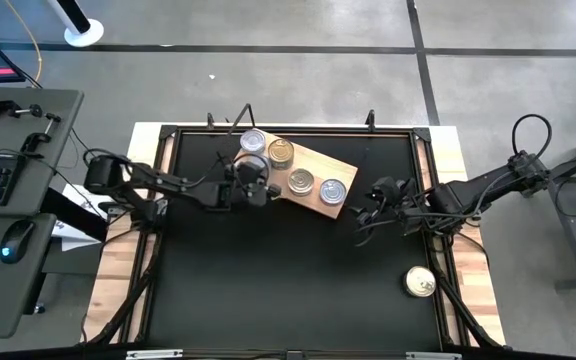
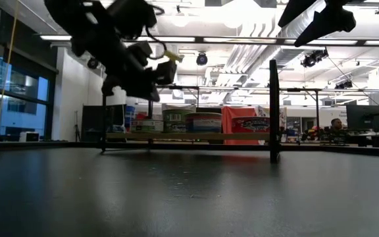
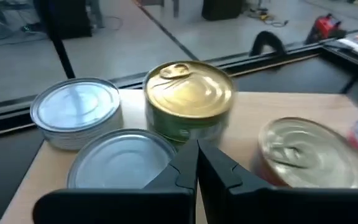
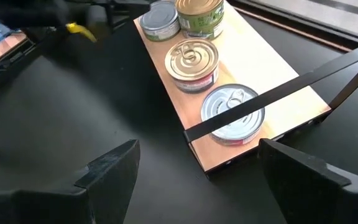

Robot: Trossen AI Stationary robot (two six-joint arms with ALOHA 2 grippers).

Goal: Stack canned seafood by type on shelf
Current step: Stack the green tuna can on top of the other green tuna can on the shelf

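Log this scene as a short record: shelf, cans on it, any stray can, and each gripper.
shelf: wooden board lying at an angle at the far middle of the table
cans on shelf: five show in the left wrist view, silver tops and gold tops; none stacked
stray can: gold-topped can on the black table, near right
left gripper: shut, empty, over the shelf's left end
right gripper: open, empty, just off the shelf's right end
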